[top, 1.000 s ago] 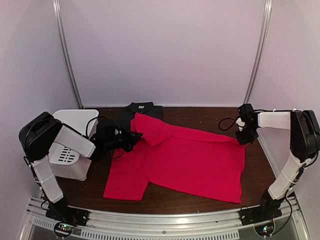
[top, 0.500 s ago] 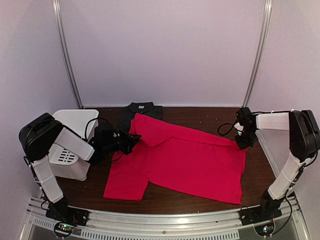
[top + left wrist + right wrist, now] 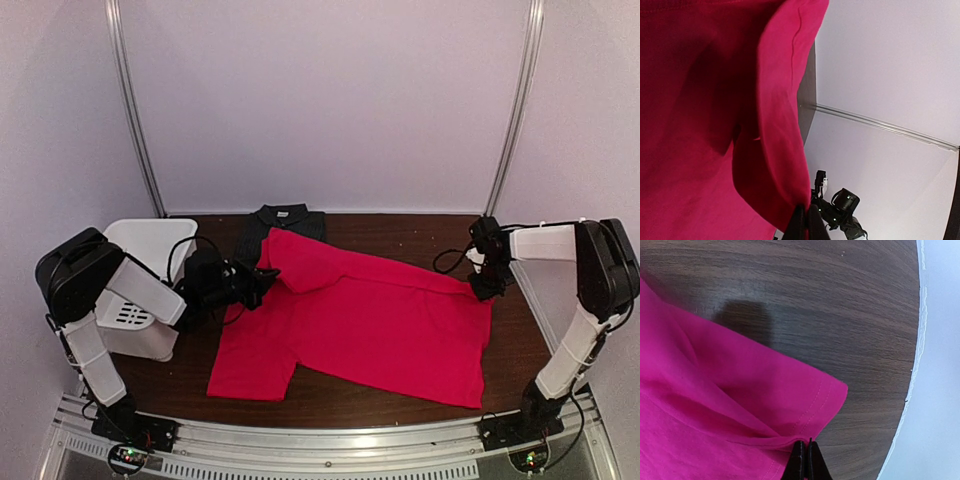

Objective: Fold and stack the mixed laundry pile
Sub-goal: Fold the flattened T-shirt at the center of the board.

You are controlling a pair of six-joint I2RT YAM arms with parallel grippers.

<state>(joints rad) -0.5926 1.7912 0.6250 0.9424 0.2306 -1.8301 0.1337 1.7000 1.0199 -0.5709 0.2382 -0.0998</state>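
The left gripper point(image 3: 266, 277) is closed on the far-left edge and the right gripper point(image 3: 482, 284) on the far-right corner of the bright red short-sleeved T-shirt point(image 3: 380, 330), spread across the middle of the dark wooden table point(image 3: 420, 232). The step appears to be a far-to-near fold: move both pinched points together at equal height under light tension so the crease runs straight. Avoid dragging the dark charcoal pinstriped collared shirt point(image 3: 283, 218), partly under the red cloth at the far side
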